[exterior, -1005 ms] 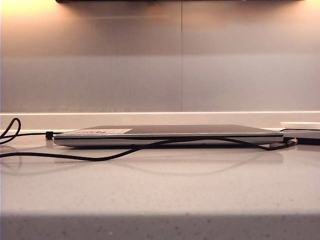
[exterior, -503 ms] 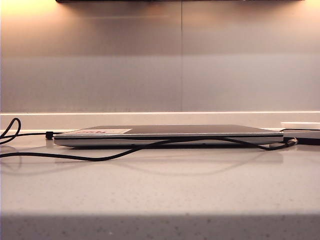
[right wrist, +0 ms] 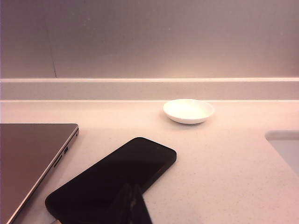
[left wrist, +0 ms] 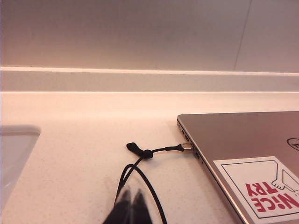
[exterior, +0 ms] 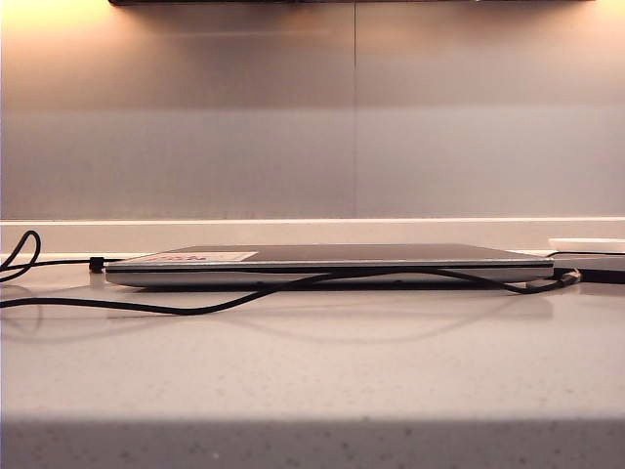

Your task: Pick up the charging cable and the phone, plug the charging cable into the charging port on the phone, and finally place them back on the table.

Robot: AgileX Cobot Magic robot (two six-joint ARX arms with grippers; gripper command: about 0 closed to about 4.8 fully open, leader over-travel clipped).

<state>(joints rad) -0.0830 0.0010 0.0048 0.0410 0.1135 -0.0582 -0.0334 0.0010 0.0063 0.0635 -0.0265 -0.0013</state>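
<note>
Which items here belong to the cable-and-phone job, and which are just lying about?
Job items: charging cable; phone; table; left gripper, shut, above the cable; right gripper, shut, above the phone.
Lying about: laptop; white dish.

on the table (exterior: 312, 371) a closed laptop (exterior: 322, 264) lies flat at mid-depth, spanning most of the width, with the wall behind it. the charging cable (exterior: 195, 306) runs along the table in front of the laptop, from the left edge across to the far right, where the phone (exterior: 591, 269) lies flat just beside the laptop's right end. in the right wrist view the phone (right wrist: 112, 179) lies between the laptop's edge (right wrist: 35, 158) and a small dish (right wrist: 188, 111), which stands farther back near the wall. the right gripper (right wrist: 133, 205) hangs closed over the phone's near end. in the left wrist view the left gripper (left wrist: 128, 207) hangs closed over cable (left wrist: 140, 172) loops beside the laptop's (left wrist: 243, 158) corner; one cord end meets the laptop's side.
</note>
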